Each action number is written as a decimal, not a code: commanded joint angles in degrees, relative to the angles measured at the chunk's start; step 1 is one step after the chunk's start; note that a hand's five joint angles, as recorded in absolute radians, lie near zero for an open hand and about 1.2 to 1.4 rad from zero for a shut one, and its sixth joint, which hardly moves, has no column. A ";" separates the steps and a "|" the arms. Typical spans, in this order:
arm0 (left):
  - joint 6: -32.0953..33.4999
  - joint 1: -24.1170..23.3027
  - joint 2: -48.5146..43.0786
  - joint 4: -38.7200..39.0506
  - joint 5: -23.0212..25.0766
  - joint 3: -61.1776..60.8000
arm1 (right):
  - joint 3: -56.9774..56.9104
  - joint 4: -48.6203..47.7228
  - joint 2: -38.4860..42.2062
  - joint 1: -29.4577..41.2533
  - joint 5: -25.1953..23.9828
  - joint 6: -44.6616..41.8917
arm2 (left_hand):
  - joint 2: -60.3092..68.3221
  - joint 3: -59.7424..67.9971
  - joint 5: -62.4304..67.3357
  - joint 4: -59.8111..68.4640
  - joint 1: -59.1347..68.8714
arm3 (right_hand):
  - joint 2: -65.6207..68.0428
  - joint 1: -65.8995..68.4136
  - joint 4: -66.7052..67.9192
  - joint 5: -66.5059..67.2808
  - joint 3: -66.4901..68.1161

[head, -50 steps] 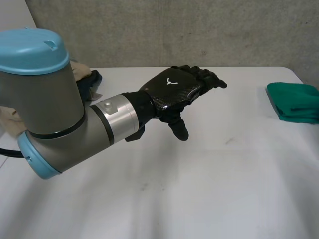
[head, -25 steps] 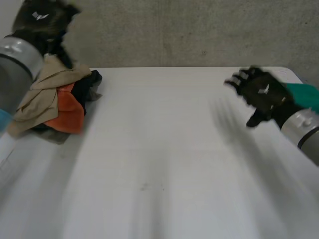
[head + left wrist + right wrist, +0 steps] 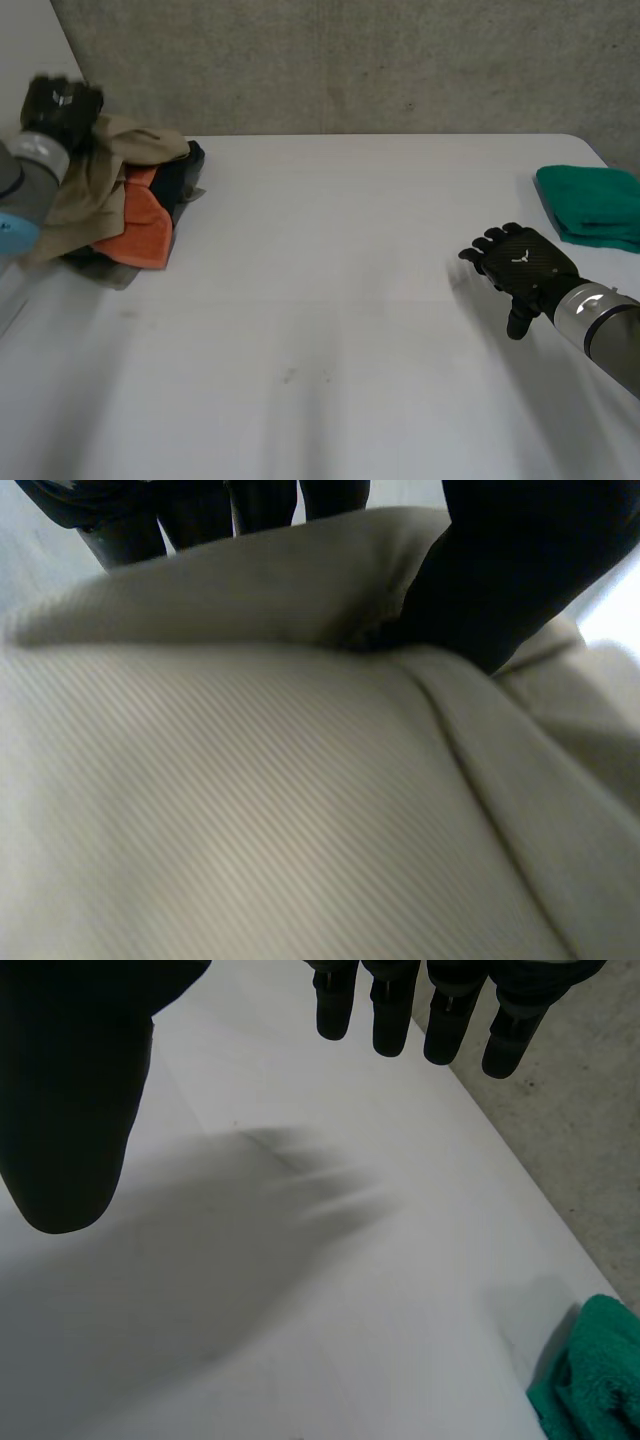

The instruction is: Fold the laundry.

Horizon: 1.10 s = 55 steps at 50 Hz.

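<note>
White table [image 3: 330, 300] before a grey wall [image 3: 350, 60]

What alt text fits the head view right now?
The left hand pinches the beige cloth atop a laundry pile at the left of the white table. The right hand hovers open above the table, near a folded green cloth.

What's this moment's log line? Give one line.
left hand: pinching beige cloth | right hand: open above table | green cloth: folded, untouched

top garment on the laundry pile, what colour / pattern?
Beige, with fine diagonal ribbing. The top garment shows best in the left wrist view.
</note>
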 commanded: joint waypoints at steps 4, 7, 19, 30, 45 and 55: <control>-7.42 -12.18 20.56 8.07 1.91 -14.32 | -0.88 -1.74 -2.34 -0.31 1.43 2.01 | 12.33 14.10 15.30 11.51 15.31 | -1.93 -2.82 -2.30 -2.83 -1.86; -12.69 -18.59 23.38 7.54 6.21 -17.92 | -0.88 -2.97 -4.45 -0.75 2.83 5.61 | 12.33 14.10 15.30 11.51 15.31 | -1.93 -2.82 -2.30 -2.83 -1.86; -20.97 -31.00 19.71 4.03 11.50 -25.49 | -0.79 -3.76 -7.27 -3.30 2.66 13.44 | 12.33 14.10 15.30 11.51 15.31 | -1.93 -2.82 -2.30 -2.83 -1.86; -15.26 -36.19 6.51 -4.15 11.15 -22.76 | -1.15 -2.27 -7.44 -2.95 3.98 15.28 | -13.50 -11.73 -10.53 -14.32 -10.52 | -1.93 -2.82 -2.30 -2.83 -1.86; -21.31 -36.98 28.47 -8.55 -9.67 -34.35 | -1.50 16.09 -12.28 -0.32 2.84 24.69 | -53.76 -51.98 -50.78 -54.57 -50.78 | -1.93 -2.82 -2.30 -2.83 -1.86; -37.90 -36.01 34.29 -9.42 -14.78 -48.85 | 7.72 8.92 -10.44 5.74 0.64 25.04 | -52.42 -50.65 -49.44 -53.23 -49.44 | -0.51 -1.40 -0.88 -1.42 -0.44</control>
